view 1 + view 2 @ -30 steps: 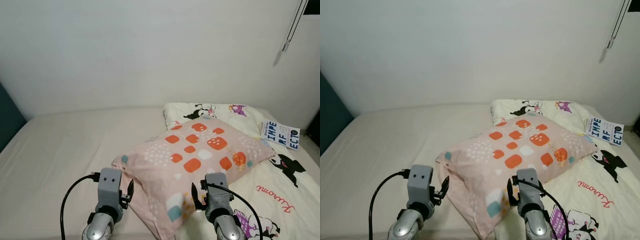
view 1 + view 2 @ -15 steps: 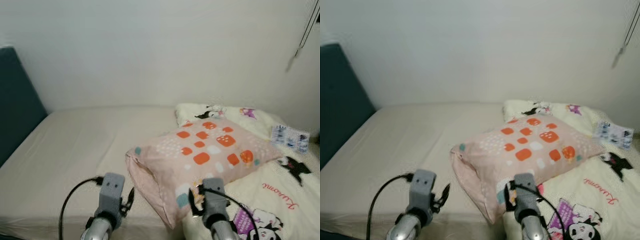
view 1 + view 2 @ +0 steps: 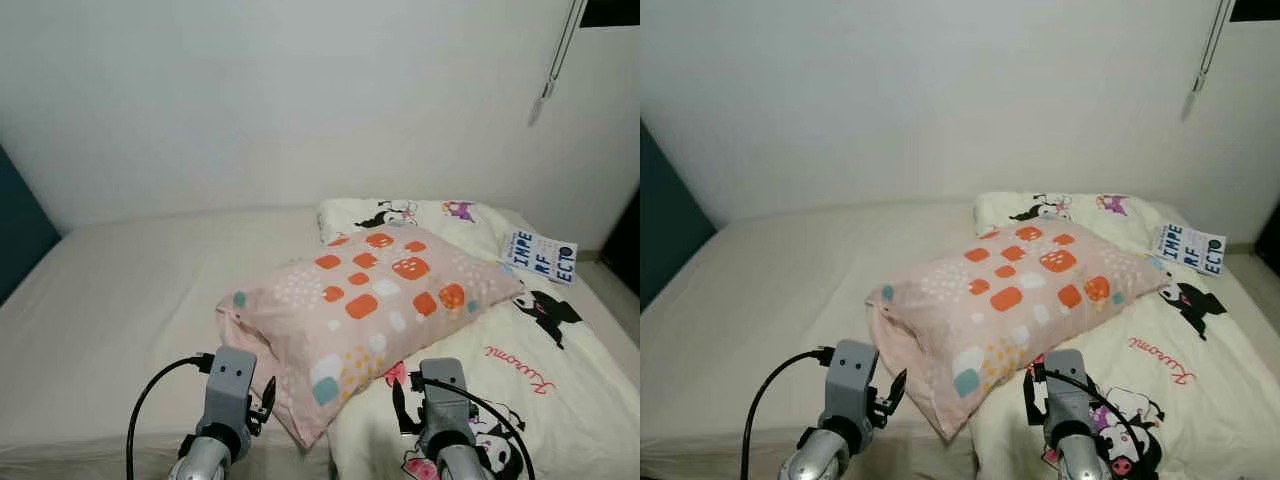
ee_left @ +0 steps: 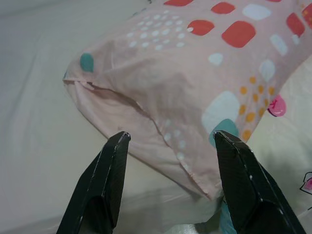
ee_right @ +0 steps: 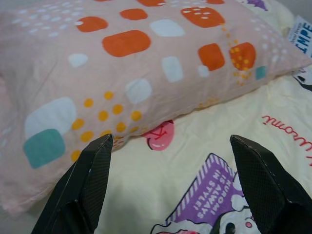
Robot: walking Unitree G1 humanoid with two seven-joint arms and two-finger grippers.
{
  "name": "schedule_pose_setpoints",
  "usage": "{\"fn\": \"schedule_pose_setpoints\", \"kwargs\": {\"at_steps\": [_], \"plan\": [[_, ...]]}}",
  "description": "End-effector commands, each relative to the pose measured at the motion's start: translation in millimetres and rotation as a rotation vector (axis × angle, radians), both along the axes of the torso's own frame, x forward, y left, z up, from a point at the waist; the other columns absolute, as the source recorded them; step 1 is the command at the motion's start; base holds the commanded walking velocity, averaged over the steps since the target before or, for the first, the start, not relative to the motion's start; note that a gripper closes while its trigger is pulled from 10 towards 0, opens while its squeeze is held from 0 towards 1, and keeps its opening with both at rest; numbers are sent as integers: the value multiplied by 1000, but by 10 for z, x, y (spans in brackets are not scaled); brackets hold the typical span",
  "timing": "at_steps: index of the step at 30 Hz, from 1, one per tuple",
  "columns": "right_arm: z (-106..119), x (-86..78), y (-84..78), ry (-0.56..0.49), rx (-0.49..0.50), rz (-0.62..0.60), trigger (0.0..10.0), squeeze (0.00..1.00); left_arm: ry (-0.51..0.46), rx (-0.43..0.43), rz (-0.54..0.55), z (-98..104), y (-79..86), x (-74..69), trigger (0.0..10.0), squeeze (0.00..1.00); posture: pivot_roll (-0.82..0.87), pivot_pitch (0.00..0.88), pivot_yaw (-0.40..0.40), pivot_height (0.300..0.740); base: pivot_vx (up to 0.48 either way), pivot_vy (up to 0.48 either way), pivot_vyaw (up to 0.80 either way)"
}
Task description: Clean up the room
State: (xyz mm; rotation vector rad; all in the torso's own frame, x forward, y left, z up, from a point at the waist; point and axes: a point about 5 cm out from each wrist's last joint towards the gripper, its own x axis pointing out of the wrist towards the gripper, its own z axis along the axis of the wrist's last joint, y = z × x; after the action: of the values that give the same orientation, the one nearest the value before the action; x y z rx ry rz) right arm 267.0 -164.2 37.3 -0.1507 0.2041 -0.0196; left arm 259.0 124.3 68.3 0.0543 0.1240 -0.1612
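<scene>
pillow lay askew mid-bed, half on the cartoon quilt; book, probably, at 2 o'clock. left gripper and right gripper both spread, empty, at its near edge. tidying looked barely begun.

We face a plain white wall lit evenly and softly. Below it a bed with a pale beige sheet stretches across the room. At the left edge stands a dark teal headboard. A thin cord hangs down the wall at upper right, beside a dark opening in the corner.
</scene>
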Motion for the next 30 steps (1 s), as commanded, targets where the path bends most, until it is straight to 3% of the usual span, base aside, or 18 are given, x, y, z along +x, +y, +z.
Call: {"fn": "schedule_pose_setpoints", "kwargs": {"at_steps": [1,15,30], "plan": [[-4,2,53,9,-5,24,10000,0,22,13,26,-35,47,-13,10000,0,-32,99,41,740,0,0,0],[13,37,55,7,-25,41,10000,0,1,-5,23,-18,25,8,10000,0,-40,94,38,740,0,0,0],[17,48,1,10,14,10,10000,0,-12,-4,20,0,5,26,10000,0,-47,88,39,740,0,0,0]]}}
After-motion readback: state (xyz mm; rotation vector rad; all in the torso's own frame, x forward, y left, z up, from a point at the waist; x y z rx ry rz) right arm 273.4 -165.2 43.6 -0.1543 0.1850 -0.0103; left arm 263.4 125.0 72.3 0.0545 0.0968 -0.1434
